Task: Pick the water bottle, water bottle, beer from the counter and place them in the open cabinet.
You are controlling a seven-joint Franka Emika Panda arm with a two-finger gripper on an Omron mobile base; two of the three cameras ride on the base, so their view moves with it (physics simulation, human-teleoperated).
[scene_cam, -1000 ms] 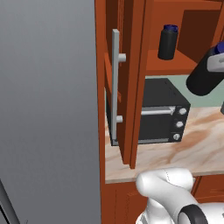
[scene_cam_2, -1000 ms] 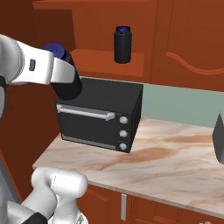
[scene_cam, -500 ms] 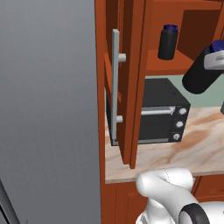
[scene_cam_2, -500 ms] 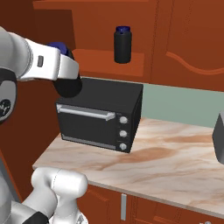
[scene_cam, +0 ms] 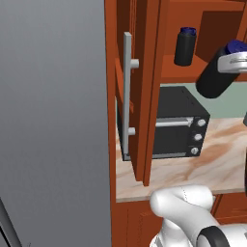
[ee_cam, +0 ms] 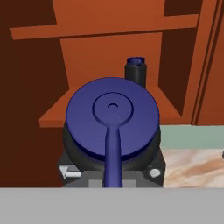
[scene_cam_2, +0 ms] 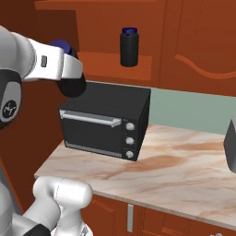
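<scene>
I count two water bottles: one (scene_cam: 185, 47) stands on the open cabinet (scene_cam: 202, 72) shelf, one (ee_cam: 112, 124) is grasped in my jaws.

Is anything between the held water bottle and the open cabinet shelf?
Nothing visible blocks it. The held water bottle faces the open cabinet; a second water bottle already stands on the shelf, with free shelf beside it.

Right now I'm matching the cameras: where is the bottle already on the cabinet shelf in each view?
Left base view: shelf bottle upper right, above the oven.
Right base view: top centre, above the oven.
Hand view: small, just beyond the held bottle's blue lid.
Shared landmark: the oven.
</scene>
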